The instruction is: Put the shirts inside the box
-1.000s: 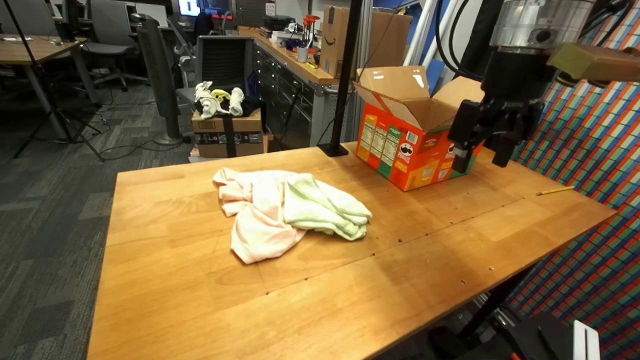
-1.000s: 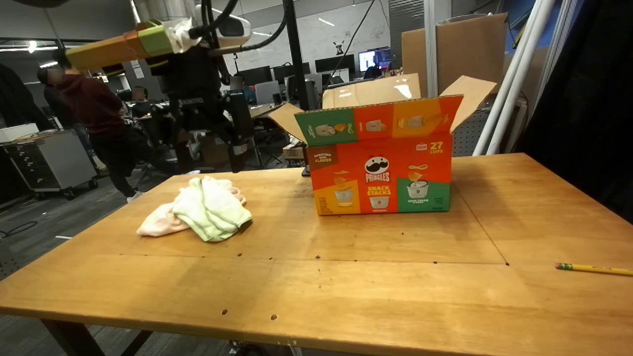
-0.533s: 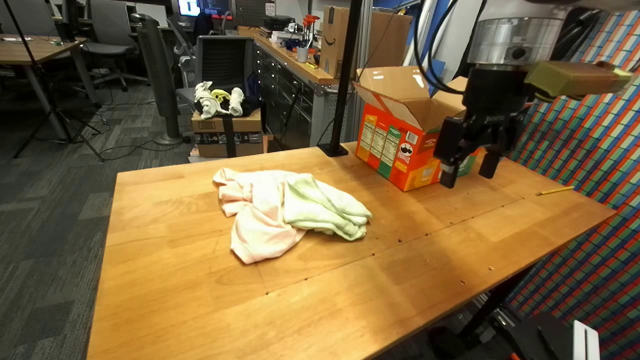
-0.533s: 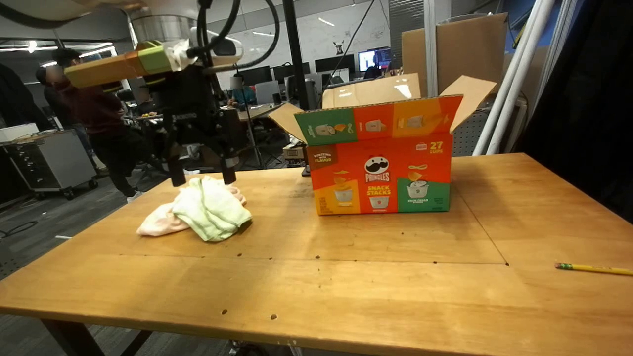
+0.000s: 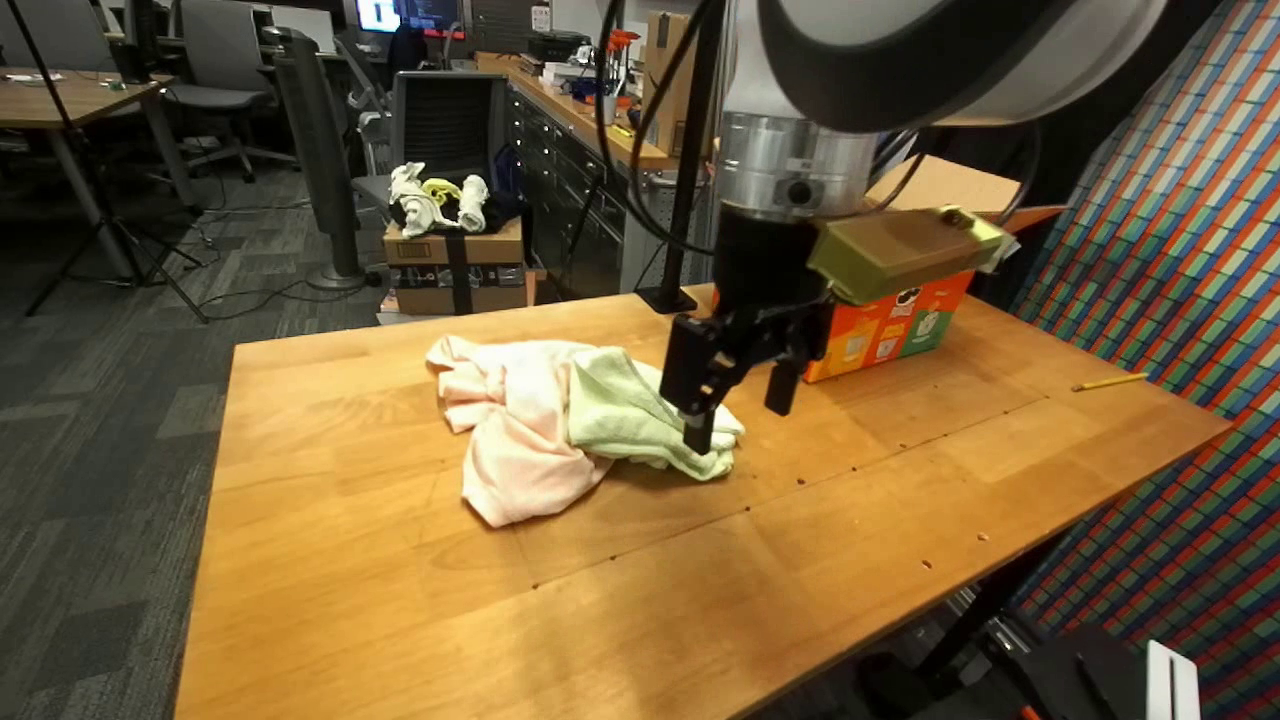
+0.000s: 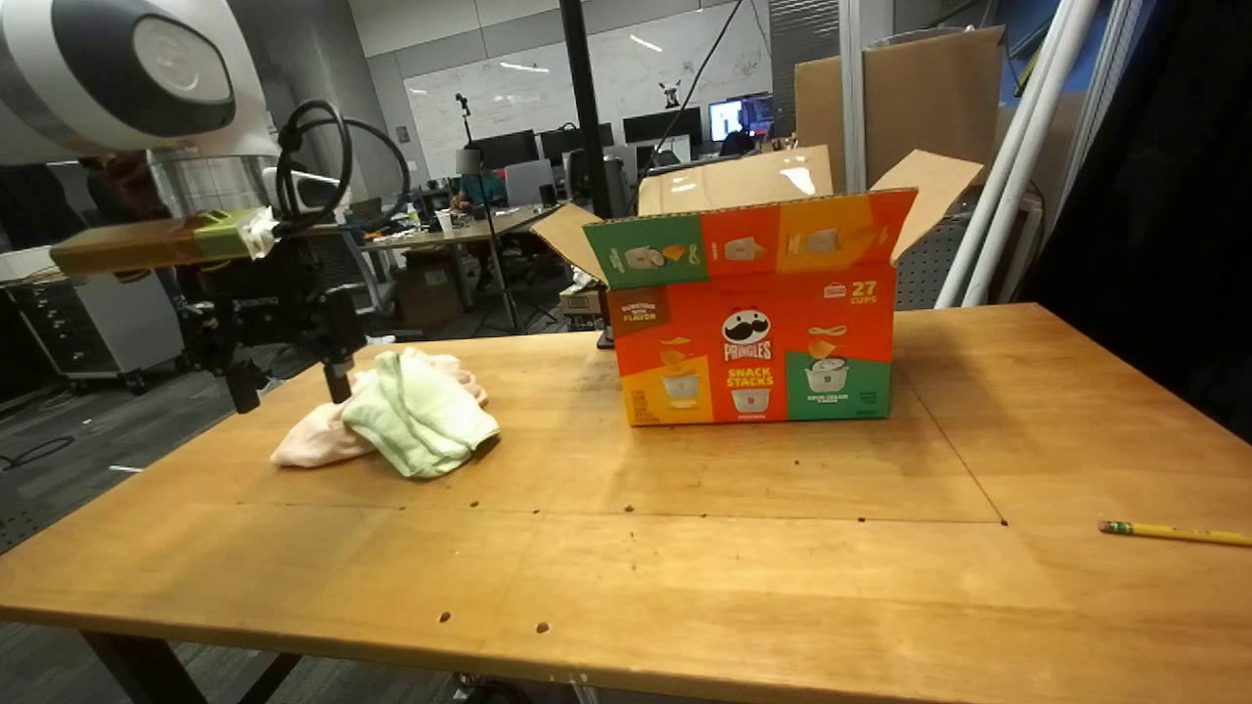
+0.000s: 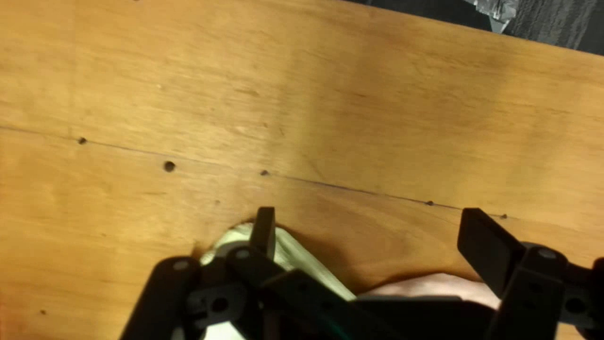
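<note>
Pink shirt [image 5: 530,450]: one, pale, rumpled; lies on the table [image 5: 400,610], left of centre in an exterior view, a broad corner towards the lower edge.
Pale green shirt [image 5: 620,405]: one, loosely folded and creased; near the middle of the same frame, touching the pink shirt and lying partly over it.
Box [image 6: 748,308]: one Pringles carton, orange-red with green and yellow panels, marked "27 CUPS"; upright on the table, right of centre in an exterior view, flaps raised and splayed.
Shirts to box: well apart; both garments lie outside it, to its left in both exterior views.
Gripper [image 5: 740,418]: one, black, fingers pointing down; jaws spread wide, bare wood showing between the tips in the wrist view; mid-frame in an exterior view, in front of the green shirt's right end.
Fingertips [image 7: 263,231]: the one left of centre in the wrist view overlaps the green cloth; from where I stand I cannot tell whether they touch.
Robot arm [image 6: 112,68]: white and dark grey, upper left in an exterior view.
Pencil [image 6: 1184,534]: one, yellow, flat on the table, right edge in an exterior view.
Brown cardboard [image 5: 420,300]: beyond the table, upper left in an exterior view, pale cloths [image 5: 425,208] on top.
</note>
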Available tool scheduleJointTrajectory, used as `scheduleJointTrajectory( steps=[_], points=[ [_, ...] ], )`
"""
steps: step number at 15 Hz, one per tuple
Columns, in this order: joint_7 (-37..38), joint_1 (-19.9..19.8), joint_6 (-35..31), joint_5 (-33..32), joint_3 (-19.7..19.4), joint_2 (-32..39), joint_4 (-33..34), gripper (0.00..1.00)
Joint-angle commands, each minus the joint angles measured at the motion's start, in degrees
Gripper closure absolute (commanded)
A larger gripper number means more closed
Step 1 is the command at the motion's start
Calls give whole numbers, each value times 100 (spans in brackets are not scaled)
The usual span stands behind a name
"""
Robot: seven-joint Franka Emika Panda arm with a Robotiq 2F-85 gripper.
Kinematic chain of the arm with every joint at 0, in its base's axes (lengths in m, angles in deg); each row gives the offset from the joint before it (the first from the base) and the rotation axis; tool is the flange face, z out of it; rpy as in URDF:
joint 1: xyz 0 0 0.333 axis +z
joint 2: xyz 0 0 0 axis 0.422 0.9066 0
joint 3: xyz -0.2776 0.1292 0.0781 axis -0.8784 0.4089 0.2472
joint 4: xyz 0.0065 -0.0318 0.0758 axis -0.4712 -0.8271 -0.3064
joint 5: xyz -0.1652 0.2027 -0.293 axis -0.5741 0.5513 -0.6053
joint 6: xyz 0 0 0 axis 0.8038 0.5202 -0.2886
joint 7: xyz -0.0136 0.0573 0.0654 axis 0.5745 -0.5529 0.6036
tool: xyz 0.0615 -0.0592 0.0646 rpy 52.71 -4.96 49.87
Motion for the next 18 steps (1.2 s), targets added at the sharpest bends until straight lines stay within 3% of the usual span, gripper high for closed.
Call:
scheduleJointTrajectory(
  steps=[1, 8, 14, 18],
  points=[
    [79, 156, -637, 114, 138, 602, 421, 0],
    [2, 151, -2194, -30, 141, 1118, 664, 0],
    [-501, 382, -2672, -370, 378, 1662, 987, 0],
    [-862, 517, -2847, -924, 536, 2252, 1323, 0]
  ],
)
